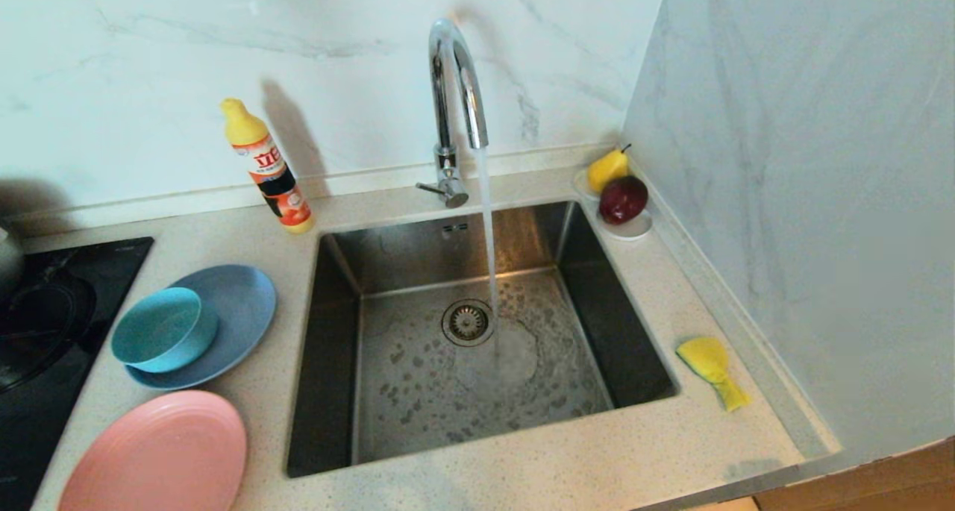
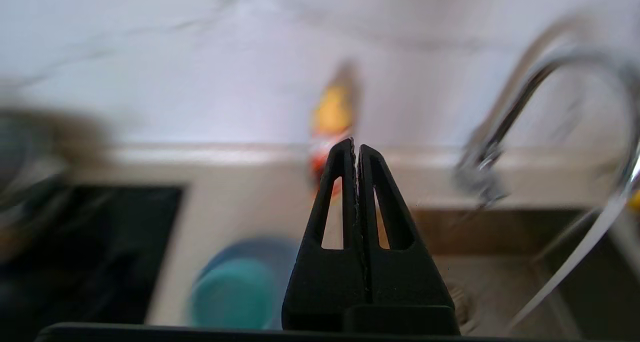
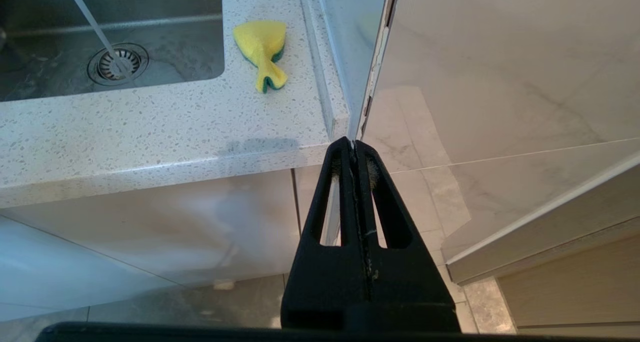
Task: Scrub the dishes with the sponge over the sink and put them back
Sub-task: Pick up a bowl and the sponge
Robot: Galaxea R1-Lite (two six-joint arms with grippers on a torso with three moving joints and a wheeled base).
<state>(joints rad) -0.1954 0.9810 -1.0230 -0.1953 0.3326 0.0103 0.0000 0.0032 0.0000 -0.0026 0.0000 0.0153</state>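
My right tool (image 3: 355,145) is pressed shut on nothing and hangs just in front of the bench (image 1: 612,451), above the level of its top. My left tool (image 2: 356,147) is likewise shut and empty, held above the left part of the bench and aimed toward the back wall. Neither tool appears in the head view.

The sponge (image 1: 712,369), yellow with a green scouring layer showing at its edge, lies on the bench just right of the sink (image 1: 328,392), away from my right tool. It is pinched narrow at its near end and fans out at the far one, long axis running roughly front to back. I judge the right arm the nearer one for picking it up.

Nearest on the left, the pink plate (image 1: 157,455) lies flat. Behind it the teal bowl (image 1: 160,328) rests tilted on the grey-blue plate (image 1: 239,309). Water runs from the tap (image 1: 455,86) into the sink beside the drain (image 1: 467,321). Farthest back, a detergent bottle (image 1: 268,168) stands near the wall.
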